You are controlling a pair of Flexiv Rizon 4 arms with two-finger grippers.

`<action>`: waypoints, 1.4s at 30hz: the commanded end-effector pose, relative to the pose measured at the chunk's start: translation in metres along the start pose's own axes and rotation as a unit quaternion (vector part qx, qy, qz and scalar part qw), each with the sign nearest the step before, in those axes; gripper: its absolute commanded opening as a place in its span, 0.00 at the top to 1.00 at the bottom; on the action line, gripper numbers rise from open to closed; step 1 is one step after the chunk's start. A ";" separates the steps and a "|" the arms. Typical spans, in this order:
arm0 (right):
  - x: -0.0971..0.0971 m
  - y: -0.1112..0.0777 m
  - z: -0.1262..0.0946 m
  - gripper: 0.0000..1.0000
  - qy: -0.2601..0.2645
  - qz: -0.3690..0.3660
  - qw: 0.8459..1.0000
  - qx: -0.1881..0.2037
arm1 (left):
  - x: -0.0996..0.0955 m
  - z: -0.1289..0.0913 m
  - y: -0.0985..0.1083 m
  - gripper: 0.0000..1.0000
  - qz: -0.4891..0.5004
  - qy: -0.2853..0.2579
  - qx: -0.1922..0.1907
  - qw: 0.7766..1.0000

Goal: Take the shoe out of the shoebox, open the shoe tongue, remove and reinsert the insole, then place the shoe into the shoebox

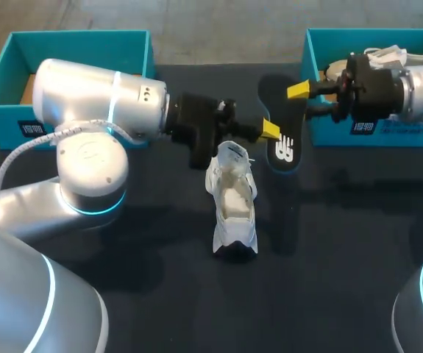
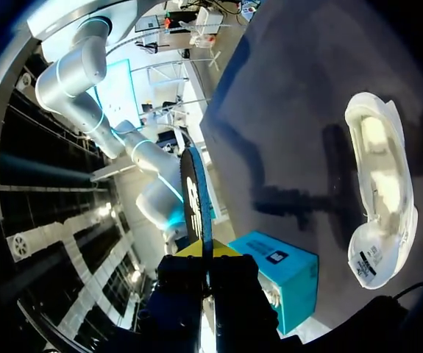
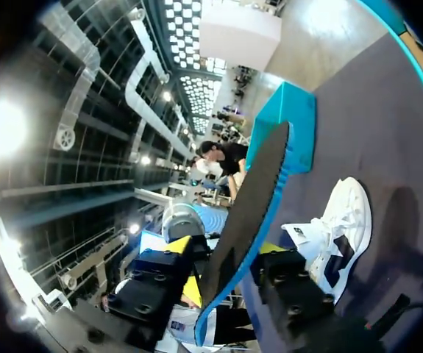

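**Between both hands, one insole (image 1: 283,147) held clear of the bench (image 1: 329,243)**

The left hand (image 1: 270,131) is closed on the insole's end nearer the shoe (image 1: 233,202). The right hand (image 1: 303,99) clamps the far end. One white shoe lies just beside them at mid-bench, outside any box. Two teal shoeboxes stand at the far edge, one left (image 1: 79,37) and one right (image 1: 310,51).

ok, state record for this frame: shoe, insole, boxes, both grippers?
shoe: white, lying on the table, outside both boxes
insole: dark, out of the shoe, held above the table
left gripper: shut on insole
right gripper: at the insole's other end, grip unclear
left shoebox: teal, open
right shoebox: teal, open, second shoe inside
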State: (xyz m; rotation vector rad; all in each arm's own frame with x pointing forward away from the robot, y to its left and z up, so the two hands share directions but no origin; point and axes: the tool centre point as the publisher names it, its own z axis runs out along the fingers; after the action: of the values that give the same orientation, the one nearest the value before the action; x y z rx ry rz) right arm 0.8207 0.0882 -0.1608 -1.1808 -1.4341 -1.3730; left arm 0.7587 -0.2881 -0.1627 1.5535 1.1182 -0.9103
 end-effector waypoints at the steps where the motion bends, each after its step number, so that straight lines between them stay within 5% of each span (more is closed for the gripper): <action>1: -0.003 0.001 0.002 1.00 0.003 0.003 1.000 0.000 | 0.001 0.001 -0.005 1.00 -0.001 -0.001 -0.006 1.000; 9: -0.002 -0.001 0.000 1.00 0.004 0.001 1.000 0.000 | 0.000 0.001 -0.006 1.00 -0.014 0.001 -0.012 1.000; 12: -0.005 -0.002 -0.001 1.00 0.005 0.002 1.000 -0.002 | -0.003 0.001 -0.003 0.00 -0.023 0.005 -0.017 1.000; 31: -0.027 -0.002 0.002 1.00 -0.013 0.017 1.000 0.003 | -0.013 -0.040 0.009 0.00 -0.082 0.150 0.027 0.985; 42: -0.040 0.000 0.009 1.00 -0.017 0.030 0.999 0.015 | -0.027 -0.057 0.022 0.00 -0.138 0.316 0.091 0.934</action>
State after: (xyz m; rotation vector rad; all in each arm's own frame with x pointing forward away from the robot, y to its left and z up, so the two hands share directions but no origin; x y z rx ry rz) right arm 0.8256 0.0911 -0.1980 -1.2270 -1.4253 -1.3002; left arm 0.7675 -0.2422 -0.1290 1.7095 1.5728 -0.9307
